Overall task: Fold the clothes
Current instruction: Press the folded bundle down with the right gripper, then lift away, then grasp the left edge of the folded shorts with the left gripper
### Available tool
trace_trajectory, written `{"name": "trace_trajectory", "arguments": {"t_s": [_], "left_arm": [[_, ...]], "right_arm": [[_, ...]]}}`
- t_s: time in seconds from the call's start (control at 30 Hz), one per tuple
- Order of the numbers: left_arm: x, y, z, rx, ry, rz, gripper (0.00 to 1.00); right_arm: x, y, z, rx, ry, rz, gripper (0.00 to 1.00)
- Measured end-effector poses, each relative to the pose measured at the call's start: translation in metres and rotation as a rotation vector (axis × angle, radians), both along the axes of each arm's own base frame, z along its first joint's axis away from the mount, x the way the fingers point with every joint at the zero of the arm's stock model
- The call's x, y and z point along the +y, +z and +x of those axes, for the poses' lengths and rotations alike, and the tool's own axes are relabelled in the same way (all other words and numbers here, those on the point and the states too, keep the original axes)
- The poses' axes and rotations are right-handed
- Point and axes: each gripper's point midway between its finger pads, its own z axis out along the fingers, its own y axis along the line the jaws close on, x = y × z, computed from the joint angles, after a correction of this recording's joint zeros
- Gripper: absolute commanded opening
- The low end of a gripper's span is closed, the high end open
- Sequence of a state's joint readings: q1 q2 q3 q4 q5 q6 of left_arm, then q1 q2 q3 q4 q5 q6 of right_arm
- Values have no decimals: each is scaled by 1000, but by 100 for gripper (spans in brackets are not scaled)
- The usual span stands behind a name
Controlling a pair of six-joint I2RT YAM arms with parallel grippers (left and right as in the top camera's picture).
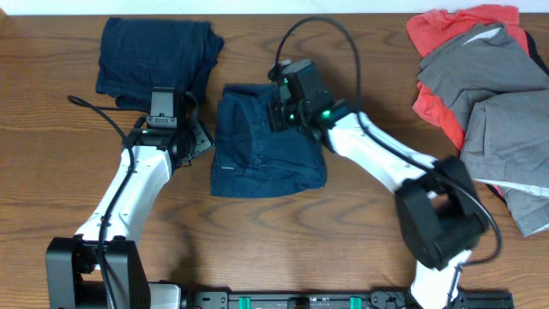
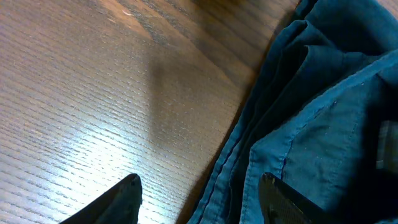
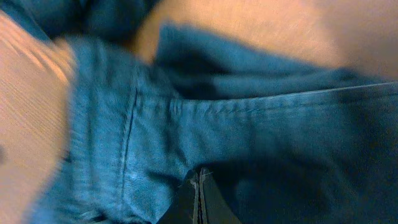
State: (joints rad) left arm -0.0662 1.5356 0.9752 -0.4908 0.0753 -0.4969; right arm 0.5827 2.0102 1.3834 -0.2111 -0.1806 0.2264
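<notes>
Dark navy shorts (image 1: 266, 146) lie folded on the table's middle. My left gripper (image 1: 203, 137) is open at their left edge. In the left wrist view its jaws (image 2: 202, 193) straddle the layered hem of the shorts (image 2: 323, 124), one finger over bare wood and one over cloth. My right gripper (image 1: 276, 112) is over the shorts' upper part. In the right wrist view its fingers (image 3: 198, 186) are pressed together with their tips in the air above the navy cloth (image 3: 124, 143), and nothing shows between them.
A second folded navy garment (image 1: 154, 56) lies at the back left, just beyond the left arm. A heap of grey clothes (image 1: 506, 120) and coral-red clothes (image 1: 446, 30) sits at the right edge. Brown wooden table (image 1: 283, 240).
</notes>
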Motion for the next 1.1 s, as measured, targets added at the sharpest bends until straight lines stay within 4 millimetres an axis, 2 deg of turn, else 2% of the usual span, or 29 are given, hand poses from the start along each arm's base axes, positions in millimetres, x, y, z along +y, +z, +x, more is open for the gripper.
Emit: {"name": "trace_trajectory", "arguments": {"t_s": [0.07,0.27,0.33,0.5,0.53,0.57,0.63,0.67,0.73,0.83,0.93,1.0,1.03,1.1], "left_arm": [[0,0,0,0,0,0,63],[0,0,0,0,0,0,63],[0,0,0,0,0,0,69],[0,0,0,-2,0,0,70],[0,0,1,-2,0,0,71],[0,0,1,-2,0,0,73],[-1,0,1,-3,-3,-2,74],[-2,1,1,-7,-11,-6,76],[-7,3,5,-24,-49,-21,84],[-18,7,9,-53,-124,-54,100],[-27,11,15,-86,-176,-86,98],[-33,13,17,-104,-219,-101,98],[-36,14,18,-111,-246,-111,98],[-44,11,19,-117,-301,-130,98]], "right_arm": [[2,-20,-4,1,50,-47,1],[5,-51,-8,-18,146,-124,1],[4,-60,-8,-14,155,-141,1],[3,-65,-9,-10,164,-155,1],[3,-64,-9,-7,165,-158,4],[2,-63,-10,-1,165,-162,17],[0,-57,-13,15,160,-166,75],[-2,-51,-14,20,159,-169,99],[-4,-28,-15,14,155,-165,99],[-12,30,-8,-54,129,-130,99],[-30,99,0,-155,80,-79,99],[-51,139,2,-211,35,-59,99],[-62,154,3,-229,11,-55,99],[-84,168,3,-236,-30,-60,99]]}}
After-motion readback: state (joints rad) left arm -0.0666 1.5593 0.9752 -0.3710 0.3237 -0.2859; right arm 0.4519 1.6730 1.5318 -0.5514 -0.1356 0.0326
